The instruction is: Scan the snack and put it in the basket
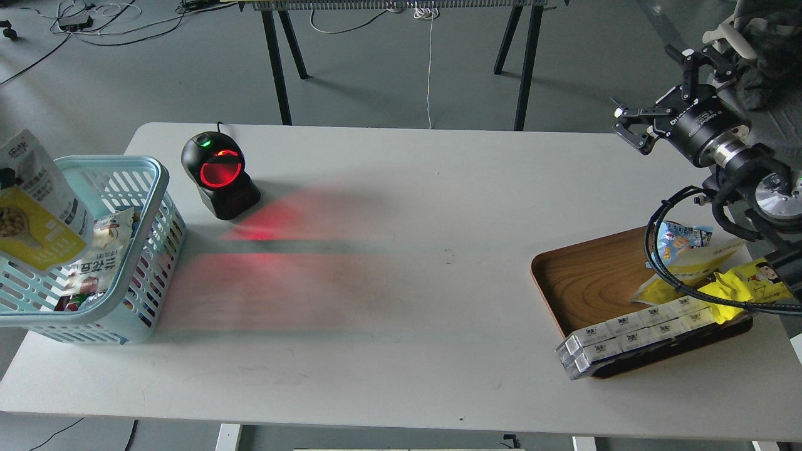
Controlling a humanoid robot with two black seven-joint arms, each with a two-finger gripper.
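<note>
The snack, a yellow-and-white pouch with a round picture of nuts, hangs tilted at the left edge of the head view, its lower part inside the light blue basket. My left gripper is mostly out of view past the left edge, but a black fingertip shows on the pouch it holds. My right gripper is open and empty, raised above the table's far right edge, far from the pouch and basket.
A black scanner glows red to the right of the basket and casts red light on the table. Another packet lies in the basket. A brown wooden tray at the right holds white boxes, a yellow wrapper and a blue packet.
</note>
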